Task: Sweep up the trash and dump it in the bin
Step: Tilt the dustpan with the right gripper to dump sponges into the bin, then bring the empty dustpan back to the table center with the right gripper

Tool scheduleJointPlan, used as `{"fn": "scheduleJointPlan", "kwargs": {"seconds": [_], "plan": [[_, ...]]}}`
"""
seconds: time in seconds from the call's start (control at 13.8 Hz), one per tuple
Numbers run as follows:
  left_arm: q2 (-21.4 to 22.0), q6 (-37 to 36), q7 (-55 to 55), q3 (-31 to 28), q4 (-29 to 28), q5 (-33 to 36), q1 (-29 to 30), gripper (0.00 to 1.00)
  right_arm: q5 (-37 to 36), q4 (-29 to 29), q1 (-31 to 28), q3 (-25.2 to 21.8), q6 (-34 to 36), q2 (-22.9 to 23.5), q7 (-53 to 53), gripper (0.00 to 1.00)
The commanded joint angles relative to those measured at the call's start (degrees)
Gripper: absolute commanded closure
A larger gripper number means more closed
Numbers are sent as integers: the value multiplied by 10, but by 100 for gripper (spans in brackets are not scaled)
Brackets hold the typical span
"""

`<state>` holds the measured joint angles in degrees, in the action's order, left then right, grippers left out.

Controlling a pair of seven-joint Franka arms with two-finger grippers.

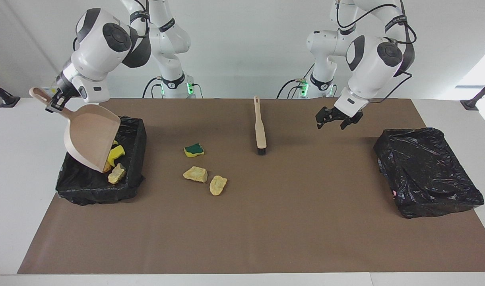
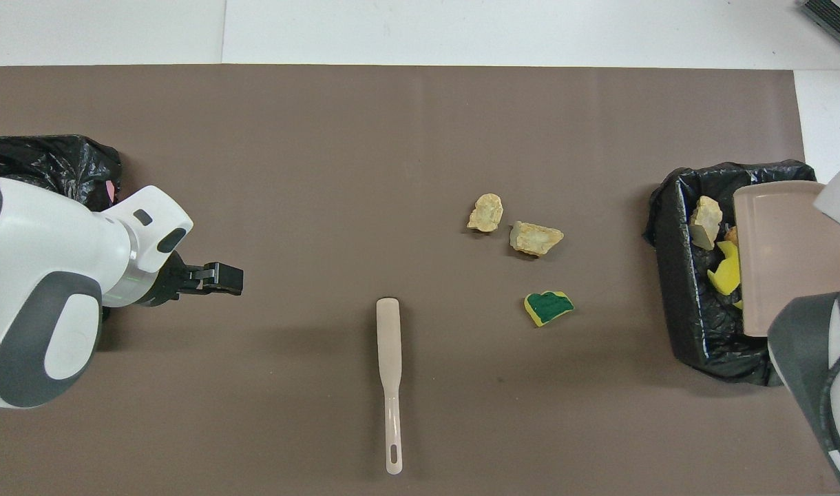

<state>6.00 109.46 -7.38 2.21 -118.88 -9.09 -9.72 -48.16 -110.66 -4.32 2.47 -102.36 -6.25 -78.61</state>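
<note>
My right gripper (image 1: pixel 53 104) is shut on the handle of the beige dustpan (image 1: pixel 89 139), which tilts steeply, mouth down, over the black-lined bin (image 1: pixel 141 135) at the right arm's end of the table. Inside the bin lie a yellow sponge piece (image 1: pixel 116 154) and a tan chunk (image 1: pixel 117 174). On the mat lie more trash: a green-topped sponge (image 1: pixel 194 150) and two tan chunks (image 1: pixel 195 174) (image 1: pixel 218 185). The beige hand brush (image 1: pixel 260 127) lies flat, nearer to the robots than the trash. My left gripper (image 1: pixel 334 123) hangs open and empty over bare mat toward the left arm's end.
A second box (image 1: pixel 425 171) wrapped in black plastic sits at the left arm's end of the brown mat (image 1: pixel 266 230). In the overhead view the bin (image 2: pixel 668 227), dustpan (image 2: pixel 778 255), brush (image 2: pixel 390 372) and left gripper (image 2: pixel 227 277) all show.
</note>
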Motion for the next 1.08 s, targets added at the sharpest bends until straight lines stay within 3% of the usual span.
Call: {"fn": "scheduleJointPlan", "kwargs": {"seconds": [0.0, 0.22, 0.36, 0.51, 0.79, 1.01], "plan": [[3, -27, 69, 7, 11, 13, 48, 0, 99, 8, -18, 1, -5, 3, 10, 100], [2, -92, 108, 7, 67, 49, 82, 0, 235, 33, -24, 1, -10, 19, 13, 100], [2, -148, 115, 7, 115, 49, 92, 0, 281, 30, -14, 1, -9, 19, 71, 100], [5, -199, 115, 7, 154, 52, 95, 0, 321, 23, -4, 5, -4, 13, 175, 100], [6, -270, 112, 1, 245, 55, 94, 0, 360, 22, 79, 7, 9, 14, 418, 100], [19, -276, 111, 1, 236, 62, 95, 0, 388, 32, 146, 7, 3, 41, 633, 100]]}}
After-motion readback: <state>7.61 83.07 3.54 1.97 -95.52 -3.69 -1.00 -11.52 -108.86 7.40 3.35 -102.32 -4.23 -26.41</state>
